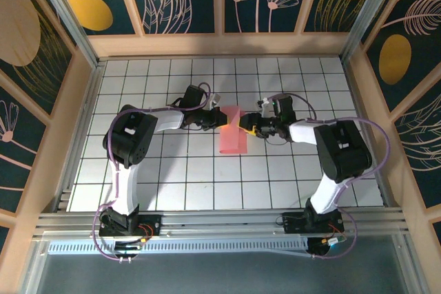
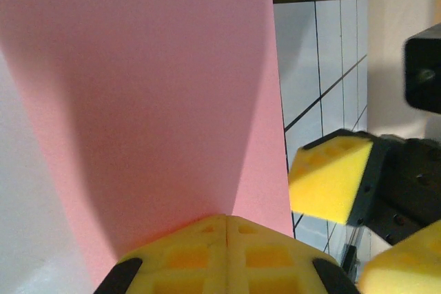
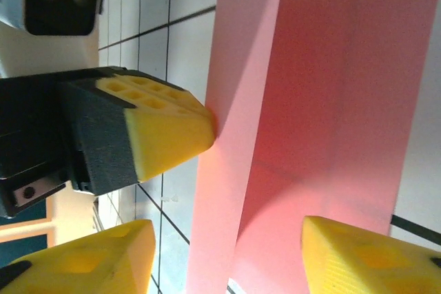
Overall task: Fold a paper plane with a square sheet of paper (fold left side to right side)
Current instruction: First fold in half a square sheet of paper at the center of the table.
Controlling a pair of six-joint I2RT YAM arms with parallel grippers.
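Nearest the lens in the left wrist view is the left gripper (image 2: 226, 225): black body, yellow honeycomb foam pads (image 2: 186, 256), jaws pressed fully together. The thin salmon-pink square sheet of paper (image 2: 151, 101) passes behind the closed fingertips, so we record it as pressed on its face, not pinched. From above, this gripper meets the sheet on its left edge, towards the far end.

Position: the sheet lies near the middle of the white grid-tiled tabletop (image 1: 138, 170), well apart from every edge. It shows there as a narrow strip doubled over on itself. In the right wrist view the upper layer stands lifted off the lower one, not yet flat. We judge the left-to-right fold to be in hand, with its crease unpressed.

The right gripper (image 3: 227, 239) has the same yellow pads. Its jaws stand clearly apart, one pad to either side of the sheet. Neither visibly touches the paper, and it holds nothing.

Handling, our estimate:
- The sheet is very light, with some stiffness of its own, so a lifted flap keeps its shape.
- It probably slides on the smooth tiles unless the lower layer is pinned.
- It creases for good and could tear at a pinch if pulled against a second hold.
- It is best held at a free edge near a corner, with a shallow bite.
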